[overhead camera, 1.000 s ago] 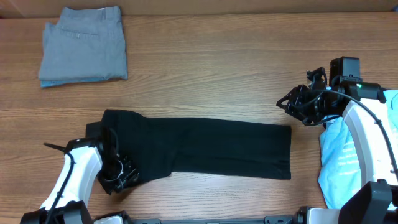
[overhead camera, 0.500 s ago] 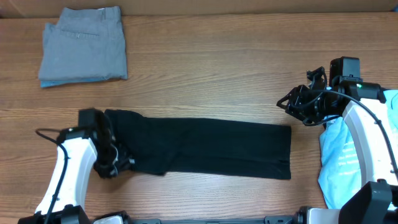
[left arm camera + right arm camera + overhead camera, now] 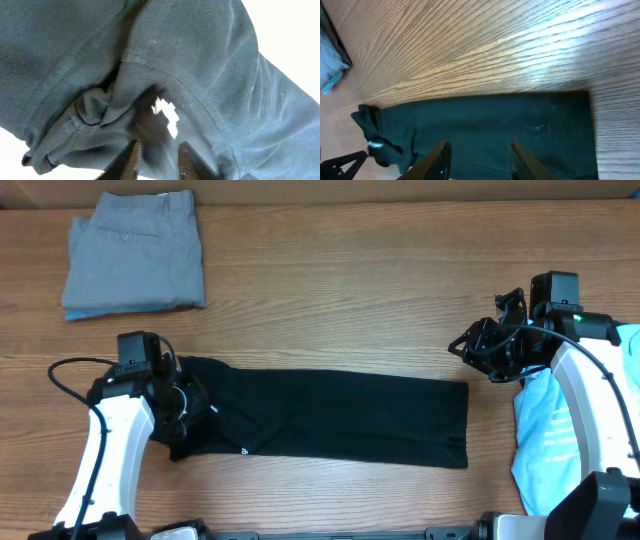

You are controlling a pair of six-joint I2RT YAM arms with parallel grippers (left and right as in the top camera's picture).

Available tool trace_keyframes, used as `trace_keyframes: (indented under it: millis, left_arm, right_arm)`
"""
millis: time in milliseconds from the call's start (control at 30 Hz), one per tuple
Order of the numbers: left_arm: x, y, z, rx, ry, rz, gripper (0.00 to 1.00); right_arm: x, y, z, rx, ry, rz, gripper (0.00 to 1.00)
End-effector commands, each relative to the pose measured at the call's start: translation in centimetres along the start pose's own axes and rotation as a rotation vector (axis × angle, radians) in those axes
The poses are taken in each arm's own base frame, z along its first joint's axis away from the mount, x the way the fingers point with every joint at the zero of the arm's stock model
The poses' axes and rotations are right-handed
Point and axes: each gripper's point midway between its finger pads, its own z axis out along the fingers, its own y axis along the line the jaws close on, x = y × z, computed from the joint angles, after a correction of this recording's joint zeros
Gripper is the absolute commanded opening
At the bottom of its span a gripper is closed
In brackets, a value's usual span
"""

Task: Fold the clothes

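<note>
L gripper (image 3: 188, 410) pinching black shirt (image 3: 340, 415) end, just dragged it farther from its base, so fold's underway; R gripper (image 3: 479, 157) spread, idle.

My wooden table (image 3: 350, 290): one.
Garments on it: three.
- Black shirt (image 3: 330, 415), laid in a long strip: one, toward 6 o'clock.
- Light blue printed tee (image 3: 545, 440): one, at 4 o'clock.
- Folded grey trousers (image 3: 135, 250): one, at 10 o'clock.

My grippers: two, the left gripper (image 3: 185, 405) at 8 o'clock and the right gripper (image 3: 480, 348) at 3 o'clock.
</note>
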Motion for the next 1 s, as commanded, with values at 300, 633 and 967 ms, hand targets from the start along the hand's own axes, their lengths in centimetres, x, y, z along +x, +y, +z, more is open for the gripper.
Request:
trace_keyframes:
  millis: [300, 633, 967]
  left_arm:
    - [1.6, -3.9, -0.9, 0.214, 0.078, 0.172, 0.27]
    - [6.5, -7.4, 0.8, 0.207, 0.153, 0.587, 0.04]
    - [8.8, -6.7, 5.6, 0.120, 0.304, 0.639, 0.04]
  right_arm:
    - [-0.3, -0.1, -0.9, 0.024, -0.033, -0.040, 0.44]
    - [0.3, -0.3, -0.9, 0.032, -0.007, -0.021, 0.43]
    - [0.6, -0.4, -0.9, 0.035, 0.002, -0.016, 0.43]
